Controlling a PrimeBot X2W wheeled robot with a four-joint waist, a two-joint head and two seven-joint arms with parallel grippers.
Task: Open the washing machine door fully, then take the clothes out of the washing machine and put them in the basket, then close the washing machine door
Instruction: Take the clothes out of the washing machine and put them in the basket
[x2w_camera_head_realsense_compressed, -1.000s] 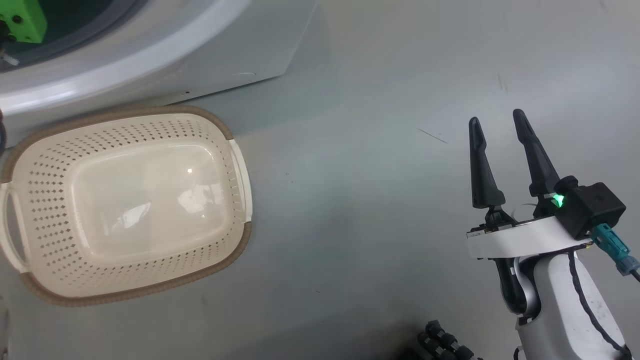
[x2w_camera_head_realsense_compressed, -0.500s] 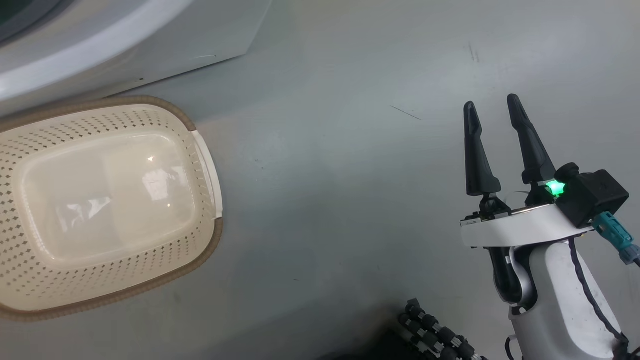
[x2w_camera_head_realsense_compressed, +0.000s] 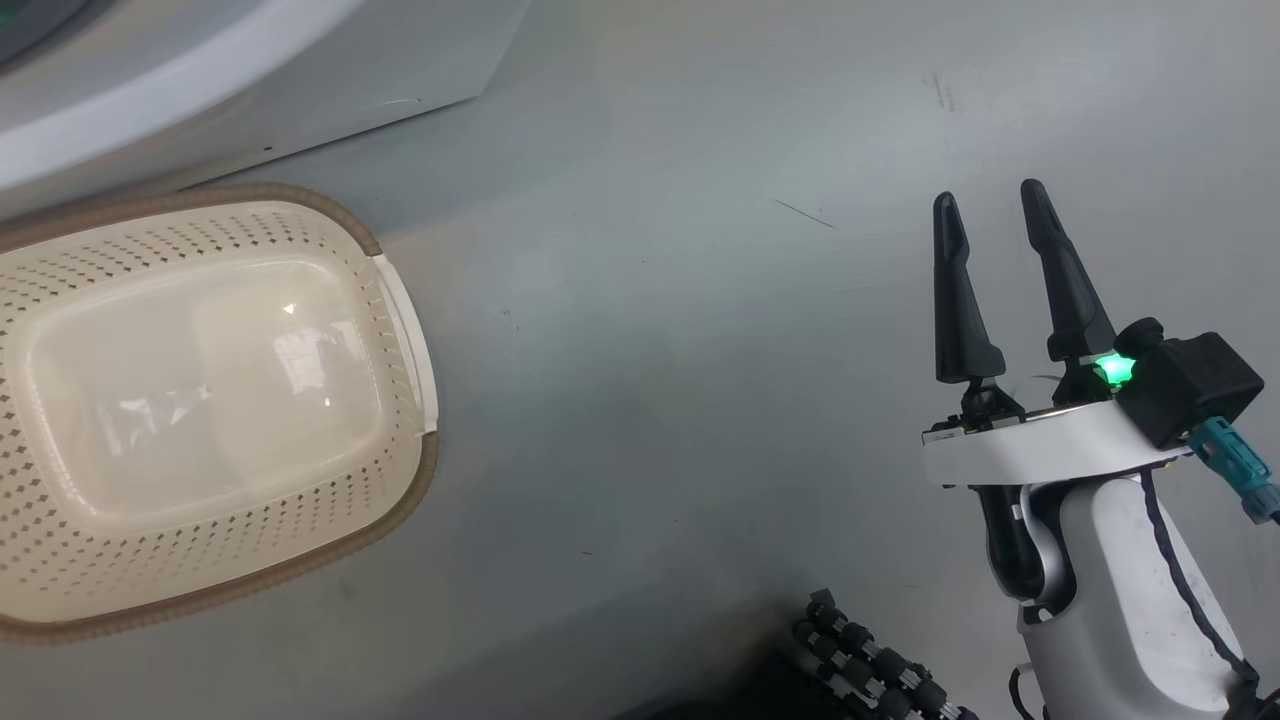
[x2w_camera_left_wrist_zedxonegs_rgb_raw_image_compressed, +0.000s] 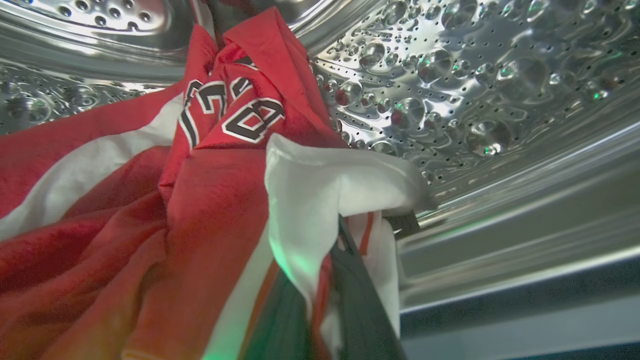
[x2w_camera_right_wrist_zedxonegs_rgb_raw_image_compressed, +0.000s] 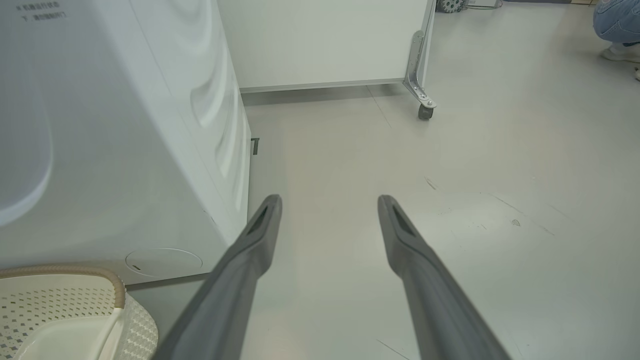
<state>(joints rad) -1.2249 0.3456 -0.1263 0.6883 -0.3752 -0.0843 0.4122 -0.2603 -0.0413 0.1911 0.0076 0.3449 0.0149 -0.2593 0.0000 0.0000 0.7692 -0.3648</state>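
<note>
Your clothes (x2w_camera_left_wrist_zedxonegs_rgb_raw_image_compressed: 200, 210) lie inside the washing machine, heaped against the dimpled steel drum (x2w_camera_left_wrist_zedxonegs_rgb_raw_image_compressed: 450, 75): red jersey cloth with broad white stripes and dark numerals edged in white, crumpled so that the digits fold over one another. In the left wrist view a white fold of that cloth drapes over your left gripper (x2w_camera_left_wrist_zedxonegs_rgb_raw_image_compressed: 350, 260), whose two dark fingers (x2w_camera_left_wrist_zedxonegs_rgb_raw_image_compressed: 360, 310) stand close together with a strip of white and red fabric pinched between them, so the jaws are clenched on the clothes; the fingertips themselves are mostly hidden under the fold. Beyond the pile the drum wall curves up and around, and below it runs the pale lip of the opening. From the head view you see the washing machine (x2w_camera_head_realsense_compressed: 300, 90) as a white curved front at the upper left, with the basket (x2w_camera_head_realsense_compressed: 405, 500) on the grey floor (x2w_camera_head_realsense_compressed: 650, 350) just in front of it, cream with perforated sides and a brown woven rim, its glossy bottom catching the light. Well to the right of the basket your right gripper (x2w_camera_head_realsense_compressed: 988, 195) hangs over bare floor with its jaws released and spread apart, a green light glowing at its wrist. The right wrist view shows that gripper (x2w_camera_right_wrist_zedxonegs_rgb_raw_image_compressed: 329, 200) pointing along the machine's white side (x2w_camera_right_wrist_zedxonegs_rgb_raw_image_compressed: 125, 150), a corner of the basket (x2w_camera_right_wrist_zedxonegs_rgb_raw_image_compressed: 60, 272) at the lower left, a white panel on a caster (x2w_camera_right_wrist_zedxonegs_rgb_raw_image_compressed: 425, 111) farther back, and a person's jeans and shoe (x2w_camera_right_wrist_zedxonegs_rgb_raw_image_compressed: 617, 30) at the upper right.
</note>
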